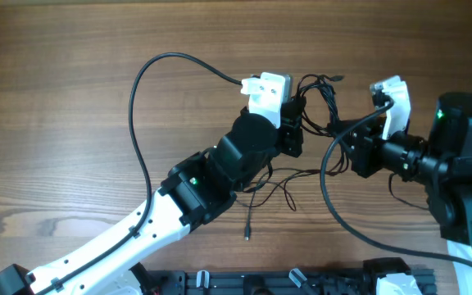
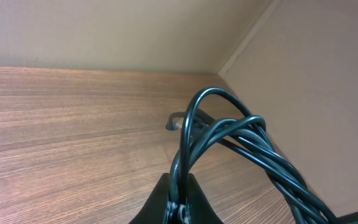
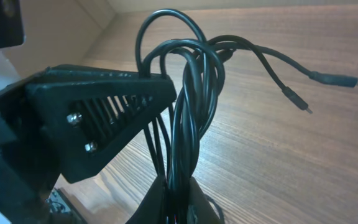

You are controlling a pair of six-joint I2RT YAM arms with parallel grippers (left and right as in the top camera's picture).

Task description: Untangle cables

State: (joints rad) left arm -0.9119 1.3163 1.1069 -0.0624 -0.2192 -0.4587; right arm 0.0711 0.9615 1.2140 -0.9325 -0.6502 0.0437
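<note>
The untangling looks barely begun. The cables point(image 1: 318, 94) are lifted off the bench point(image 1: 72, 65) as one knot, strung between the two arms near the far middle of the bench. The left pincer point(image 2: 179, 208) is clamped together on the bundle, with several strands rising from its tips in a tight loop and running off together to the lower right. The right pincer point(image 3: 176, 202) is likewise closed on the cables, and above its tips the strands wind round each other in a clear twist. The two pincers grip just beside one another: a finger point(image 3: 104, 112) of the left one sits close against the twisted strands in the right wrist view. Two plug ends point(image 3: 337, 81) stick out free of the knot, and in the overhead view a few loose tails point(image 1: 273, 184) hang down onto the bench near the left arm. No cable lies apart from the rest on its own, so as far as can be seen none is freed yet. Nearly all the work is left: loosening the twist, drawing each strand out, and laying them apart.
</note>
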